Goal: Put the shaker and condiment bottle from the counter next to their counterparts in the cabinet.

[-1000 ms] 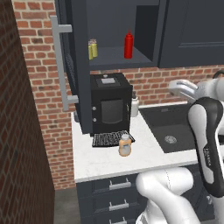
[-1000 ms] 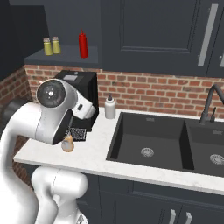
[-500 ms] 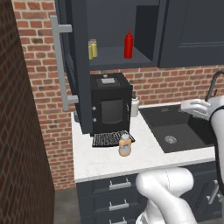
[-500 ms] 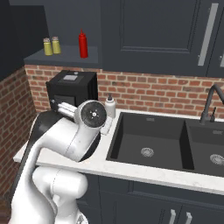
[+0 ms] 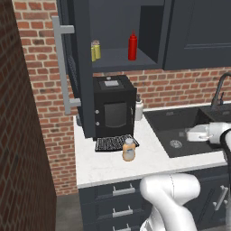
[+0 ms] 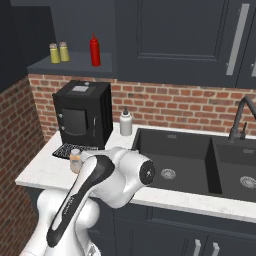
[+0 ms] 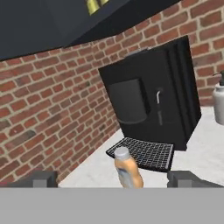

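Found the gripper (image 7: 114,180) spread wide, nothing between its fingertips (image 7: 43,178). Saw it hanging low over the tabletop (image 5: 103,164), pointed at the black coffee machine (image 7: 151,100) and well short of the condiment bottle (image 7: 128,168).

Found that condiment bottle (image 5: 129,150) upright on the white marbled tabletop, just in front of the coffee machine's dark drip grille (image 5: 115,143), at its right end. Could not tell whether bottle and grille touched. Spotted the same bottle (image 6: 75,160) in the right base view, partly behind the white arm.

Saw the cabinet (image 5: 117,31) open above the coffee machine, its door (image 5: 67,58) swung out to the left with the long grey bar handle (image 5: 61,63) facing outward. Counted two yellow shakers (image 6: 53,52) with grey caps side by side on the left of the shelf, almost touching. Could not tell which was the olive one. Noted the tall red squeeze bottle (image 6: 94,50) upright near them on the right.

Noted a white dispenser bottle (image 5: 139,109) just right of the coffee machine, and the dark sink (image 5: 180,126) beyond it.
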